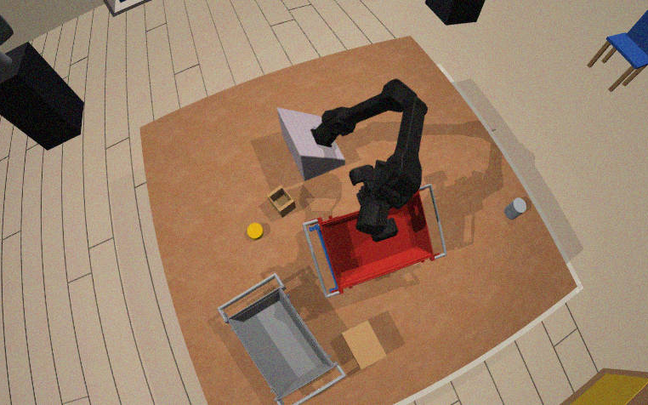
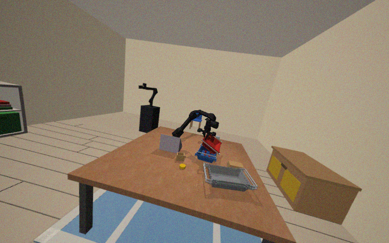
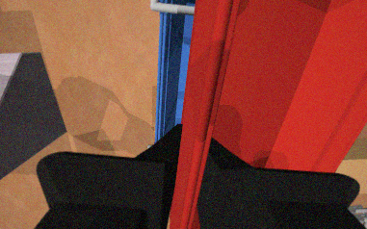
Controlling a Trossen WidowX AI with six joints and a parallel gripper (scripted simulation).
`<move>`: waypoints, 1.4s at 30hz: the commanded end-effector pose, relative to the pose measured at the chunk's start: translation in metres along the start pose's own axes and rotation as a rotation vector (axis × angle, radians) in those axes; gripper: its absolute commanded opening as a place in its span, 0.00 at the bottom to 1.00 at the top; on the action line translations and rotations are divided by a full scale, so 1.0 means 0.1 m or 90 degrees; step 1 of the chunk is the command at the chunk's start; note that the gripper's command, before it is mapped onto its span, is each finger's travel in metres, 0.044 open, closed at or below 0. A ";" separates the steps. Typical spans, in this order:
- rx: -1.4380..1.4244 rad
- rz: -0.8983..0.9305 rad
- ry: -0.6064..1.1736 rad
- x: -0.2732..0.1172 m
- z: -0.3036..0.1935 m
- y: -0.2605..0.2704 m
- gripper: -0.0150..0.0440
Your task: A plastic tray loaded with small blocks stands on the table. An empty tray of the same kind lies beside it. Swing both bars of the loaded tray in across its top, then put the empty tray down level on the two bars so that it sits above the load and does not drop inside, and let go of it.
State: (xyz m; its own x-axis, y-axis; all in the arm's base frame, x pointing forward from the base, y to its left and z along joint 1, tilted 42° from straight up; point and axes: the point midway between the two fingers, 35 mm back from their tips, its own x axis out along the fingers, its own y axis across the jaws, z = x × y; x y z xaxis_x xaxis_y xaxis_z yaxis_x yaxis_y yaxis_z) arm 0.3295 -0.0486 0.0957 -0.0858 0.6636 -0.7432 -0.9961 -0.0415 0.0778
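The red empty tray (image 1: 386, 267) (image 2: 217, 147) (image 3: 293, 96) hangs tilted above the blue loaded tray (image 1: 326, 255) (image 2: 207, 158) (image 3: 165, 72), its far long side lower. My gripper (image 2: 208, 136) (image 3: 186, 130) is shut on the red tray's upper long rim; its fingertips are hidden in the top view. In the exterior view, red blocks show inside the blue tray and a wire bar runs across its top. The blue tray's other bar cannot be made out. The red tray's own wire bars stand out at its ends. The red tray covers most of the blue one in the top view.
A grey tray (image 1: 286, 347) (image 2: 229, 175) with wire bars stands on the table. A tan block (image 1: 364, 344) (image 2: 236, 164), a small open box (image 1: 288, 206), a yellow disc (image 1: 254, 231) (image 2: 182, 166), a pale wedge (image 1: 302, 135) (image 2: 170, 143) and a grey cylinder (image 1: 515, 207) stand around.
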 end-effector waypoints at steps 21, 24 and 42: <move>-0.001 -0.017 0.000 0.25 -0.01 0.00 0.25; -0.002 -0.017 0.000 0.27 -0.01 0.02 0.25; -0.002 -0.016 0.000 0.40 -0.01 0.11 0.25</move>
State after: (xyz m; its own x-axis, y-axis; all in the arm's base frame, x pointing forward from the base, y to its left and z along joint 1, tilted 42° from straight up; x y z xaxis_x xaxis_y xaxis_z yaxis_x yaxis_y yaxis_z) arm 0.3187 -0.0270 0.0680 -0.0483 0.6626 -0.7474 -0.9987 -0.0204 0.0465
